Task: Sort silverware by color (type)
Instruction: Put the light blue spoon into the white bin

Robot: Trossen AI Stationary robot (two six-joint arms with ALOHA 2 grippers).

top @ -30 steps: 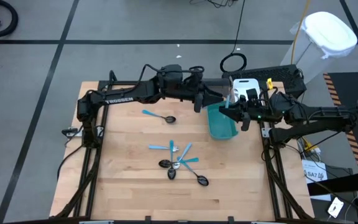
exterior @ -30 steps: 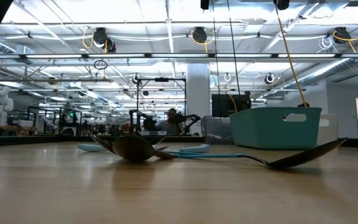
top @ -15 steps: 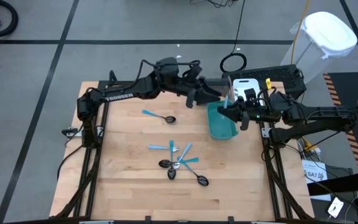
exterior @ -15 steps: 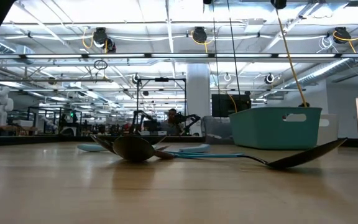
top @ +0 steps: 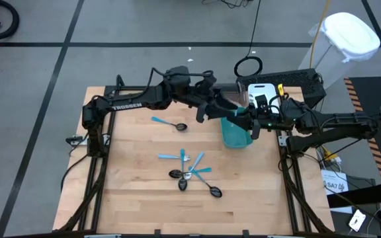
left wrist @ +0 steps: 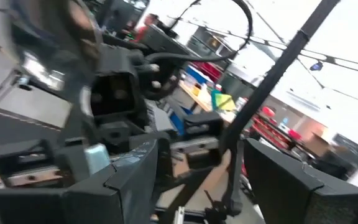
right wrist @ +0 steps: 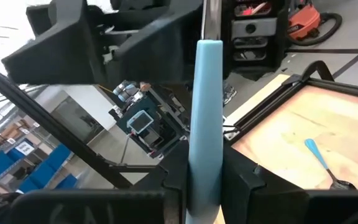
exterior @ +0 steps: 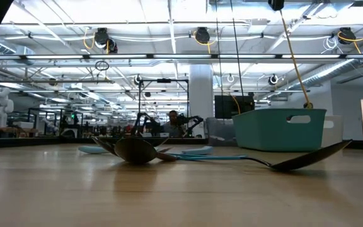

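My right gripper [top: 249, 124] hovers over the teal bin [top: 235, 133] at the table's far right and is shut on a light-blue-handled utensil [right wrist: 205, 106]. My left gripper [top: 237, 114] reaches across the far side to just beside it; its fingers [left wrist: 129, 183] stand wide open on nothing. One blue-handled spoon [top: 170, 123] lies flat on the wood by itself. A cluster of blue-handled spoons [top: 192, 174] lies overlapping mid-table, also seen in the low view as spoons [exterior: 137, 150]. My right gripper pinches the utensil's light-blue handle [right wrist: 204, 163] between its two fingers. The handle lies across the fingers and sticks out past them toward the far side. The utensil is lifted clear, above the teal bin. Its head end shows beside the other arm.
A white bin [top: 260, 90] stands just beyond the teal bin [exterior: 279, 129] at the far right edge. The two arms nearly meet over the teal bin. Bare wood [top: 144, 205] spreads along the near and left parts of the table. Cables hang above the far edge.
My left gripper has turned a little and still sits next to my right gripper over the teal bin. My right gripper has edged a little toward the left, keeping the utensil. The spoons on the table have stayed put.
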